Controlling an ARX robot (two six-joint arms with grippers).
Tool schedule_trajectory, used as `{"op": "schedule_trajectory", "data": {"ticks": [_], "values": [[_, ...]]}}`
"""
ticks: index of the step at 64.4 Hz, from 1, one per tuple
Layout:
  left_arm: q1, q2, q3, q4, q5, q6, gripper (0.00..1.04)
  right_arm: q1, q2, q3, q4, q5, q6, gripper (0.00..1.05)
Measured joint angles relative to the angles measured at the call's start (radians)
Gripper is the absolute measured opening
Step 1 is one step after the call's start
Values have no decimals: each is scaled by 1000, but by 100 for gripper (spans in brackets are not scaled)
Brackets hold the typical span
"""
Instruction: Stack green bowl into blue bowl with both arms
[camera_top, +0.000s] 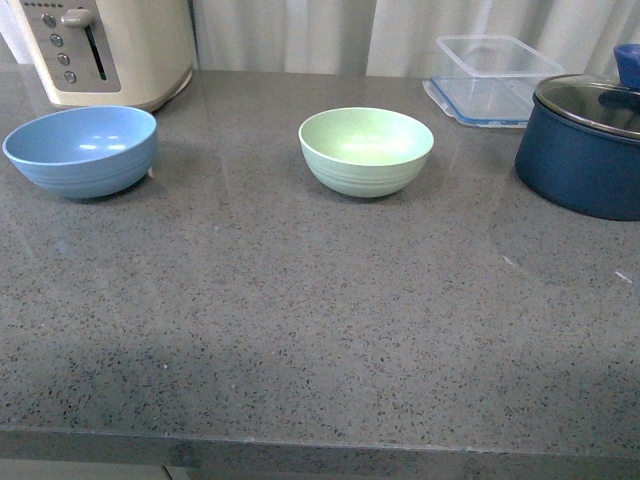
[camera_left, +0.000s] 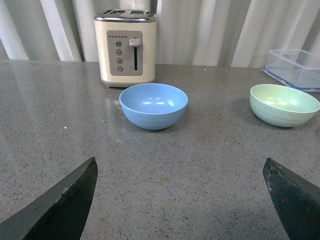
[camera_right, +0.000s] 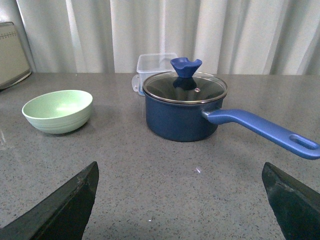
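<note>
Setting: kitchen, domestic in character. Evidence: speckled grey stone-look countertop (camera_top: 300, 330); cream two-slot toaster (camera_left: 125, 47) with lever and button column, placed at the rear; dark navy saucepan (camera_right: 180, 120) with glass lid (camera_right: 200, 91) and long blue handle (camera_right: 265, 131); clear plastic food container (camera_top: 495, 70), rear right; two matte ridged bowls of tableware type, blue bowl (camera_top: 82, 150) and green bowl (camera_top: 366, 150). Behind the countertop: pale pleated curtain (camera_right: 150, 35) as backdrop.

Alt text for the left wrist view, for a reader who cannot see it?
A light blue bowl sits upright and empty on a grey speckled counter beside a cream toaster, with a pale green bowl standing apart from it near a clear plastic container. The left gripper has its dark jaws spread wide, holding nothing.
</note>
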Motion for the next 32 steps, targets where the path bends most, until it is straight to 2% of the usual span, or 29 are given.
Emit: {"op": "schedule_trajectory", "data": {"ticks": [30, 31, 32], "values": [[0, 0, 0, 0, 0, 0, 98, 0, 0, 0, 0, 0, 0, 95], [-4, 8, 3, -9, -19, -5, 98, 0, 0, 0, 0, 0, 0, 95], [-21, 44, 24, -71, -86, -43, 98, 0, 0, 0, 0, 0, 0, 95]]}}
